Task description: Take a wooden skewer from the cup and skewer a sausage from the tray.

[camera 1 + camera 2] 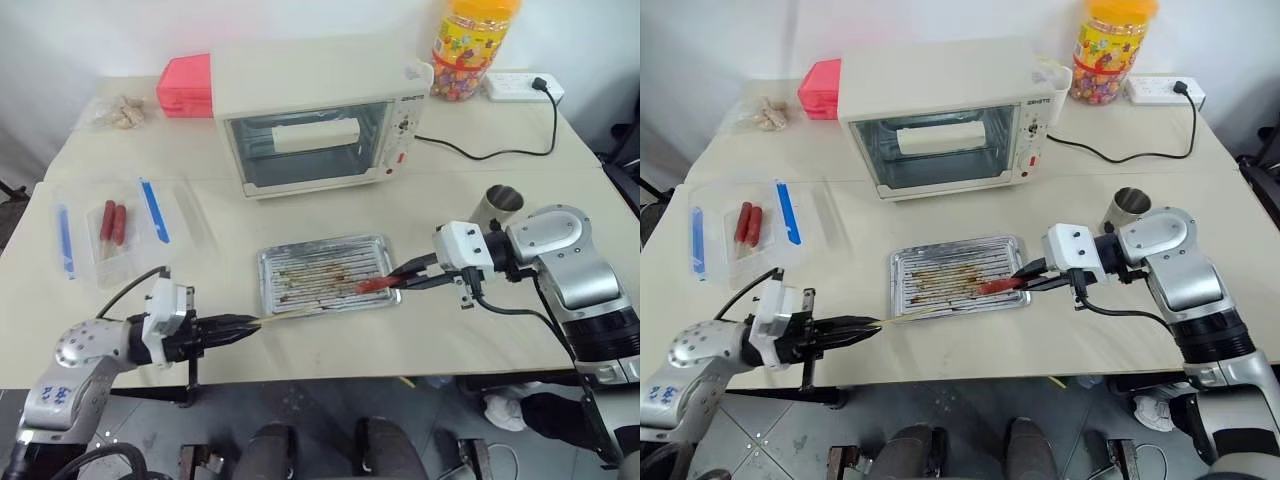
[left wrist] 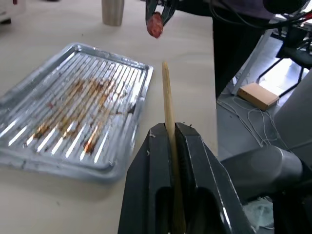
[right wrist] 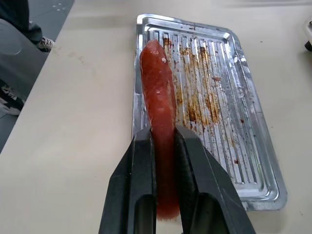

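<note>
My right gripper (image 1: pixel 408 277) is shut on the reddish sausage (image 1: pixel 375 284), which it holds level just above the right end of the ribbed, grease-stained metal tray (image 1: pixel 322 275). The sausage (image 3: pixel 160 117) points left, toward the other hand. At the front left my left gripper (image 1: pixel 250 325) is shut on the wooden skewer (image 1: pixel 290 314), whose pale tip (image 2: pixel 165 78) points right toward the sausage (image 2: pixel 155 25), a short gap away. The steel cup (image 1: pixel 497 207) stands on the table behind the right arm.
A white toaster oven (image 1: pixel 315 120) with its door closed stands behind the tray. A clear plastic box with two red sausages (image 1: pixel 112 222) lies at the left. A candy jar (image 1: pixel 470 45), a power strip (image 1: pixel 522 87) and a pink box (image 1: pixel 186 85) sit at the back.
</note>
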Motion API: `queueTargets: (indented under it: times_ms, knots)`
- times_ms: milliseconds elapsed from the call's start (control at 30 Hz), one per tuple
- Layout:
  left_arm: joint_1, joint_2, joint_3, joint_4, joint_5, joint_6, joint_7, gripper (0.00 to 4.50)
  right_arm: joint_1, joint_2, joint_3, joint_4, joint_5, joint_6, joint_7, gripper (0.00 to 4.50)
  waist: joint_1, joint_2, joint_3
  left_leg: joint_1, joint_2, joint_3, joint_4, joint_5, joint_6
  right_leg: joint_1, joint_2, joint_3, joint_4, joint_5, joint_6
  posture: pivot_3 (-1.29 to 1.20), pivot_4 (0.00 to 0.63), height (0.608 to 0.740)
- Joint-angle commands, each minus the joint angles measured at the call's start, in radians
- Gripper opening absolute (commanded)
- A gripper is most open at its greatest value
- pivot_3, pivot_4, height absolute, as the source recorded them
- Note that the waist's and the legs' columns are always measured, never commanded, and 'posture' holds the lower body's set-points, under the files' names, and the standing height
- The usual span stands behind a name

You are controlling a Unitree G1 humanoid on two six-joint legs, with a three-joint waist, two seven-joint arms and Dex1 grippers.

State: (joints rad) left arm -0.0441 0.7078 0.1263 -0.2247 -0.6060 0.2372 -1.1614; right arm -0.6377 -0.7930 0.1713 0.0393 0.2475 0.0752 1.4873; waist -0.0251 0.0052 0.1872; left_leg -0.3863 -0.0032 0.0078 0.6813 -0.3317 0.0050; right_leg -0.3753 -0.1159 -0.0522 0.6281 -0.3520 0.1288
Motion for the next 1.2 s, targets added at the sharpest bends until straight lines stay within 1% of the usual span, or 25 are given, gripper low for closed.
queueTargets:
  times_ms: [33,333,600,1200]
  knots:
    - [-0.033,-0.019,-0.029,-0.002,0.012,-0.002,0.002,0.0,0.016,-0.021,-0.027,-0.086,0.024,0.043,-0.023,0.21,0.001,0.0,0.0,0.0,0.0,0.0,0.0,0.0,0.0,0.0,0.0,0.0,0.0,0.0,0.0,0.0,0.15,0.74]
    - [-0.077,-0.052,-0.064,0.014,0.026,-0.003,0.009,0.0,0.008,-0.001,-0.001,-0.163,0.01,0.138,-0.082,0.21,0.0,0.0,0.0,0.0,0.0,0.0,0.0,0.0,0.0,0.0,0.0,0.0,0.0,0.0,0.0,0.0,0.15,0.74]
    - [-0.081,-0.078,-0.07,-0.004,0.026,0.003,0.037,0.0,0.02,-0.017,0.015,-0.192,0.001,0.167,-0.082,0.21,0.002,0.0,0.0,0.0,0.0,-0.001,0.001,0.0,0.0,0.0,0.0,0.0,0.0,0.0,0.0,0.0,0.15,0.74]
    - [-0.093,-0.112,-0.095,-0.015,0.039,0.005,0.073,0.0,0.042,-0.008,0.038,-0.272,0.009,0.222,-0.087,0.21,0.002,0.0,0.0,0.0,0.0,-0.001,0.001,0.0,0.0,0.0,0.0,0.0,0.0,0.0,0.0,0.0,0.15,0.74]
